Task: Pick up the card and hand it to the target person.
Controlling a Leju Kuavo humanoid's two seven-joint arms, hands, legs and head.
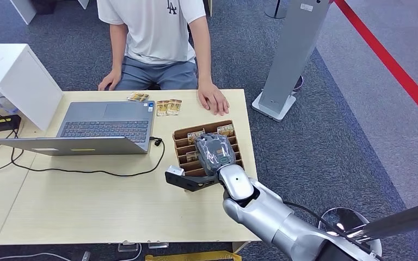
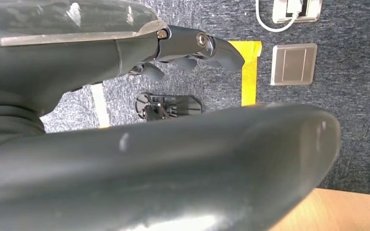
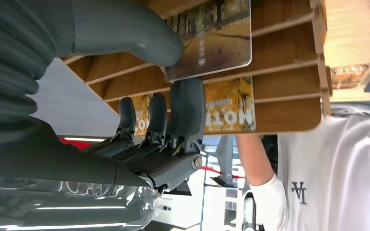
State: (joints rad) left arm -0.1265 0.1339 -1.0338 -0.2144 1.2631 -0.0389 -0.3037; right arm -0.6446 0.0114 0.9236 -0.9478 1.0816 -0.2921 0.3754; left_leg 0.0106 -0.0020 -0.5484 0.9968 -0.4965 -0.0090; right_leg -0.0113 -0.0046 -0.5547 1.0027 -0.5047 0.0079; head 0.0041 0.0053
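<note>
My right hand (image 1: 215, 152) hovers over a brown slotted card holder (image 1: 182, 142) at the table's right side. Up close, its thumb and a finger (image 3: 185, 103) pinch the edge of a card with an autumn-tree picture (image 3: 212, 38), which stands in a slot of the holder (image 3: 284, 48). A second, yellow card (image 3: 226, 110) sits one slot over. The person in a white shirt (image 1: 158, 38) sits across the table with one hand (image 1: 213, 100) flat on it near the holder. My left hand (image 2: 77, 57) hangs over the carpet, fingers (image 2: 188, 48) apart, holding nothing.
An open laptop (image 1: 103, 128) sits left of the holder, its black cable (image 1: 87, 171) looping across the table. Loose cards (image 1: 168, 106) lie behind it near the person. A white box (image 1: 16, 76) stands at far left. A grey stand (image 1: 294, 60) rises right of the table.
</note>
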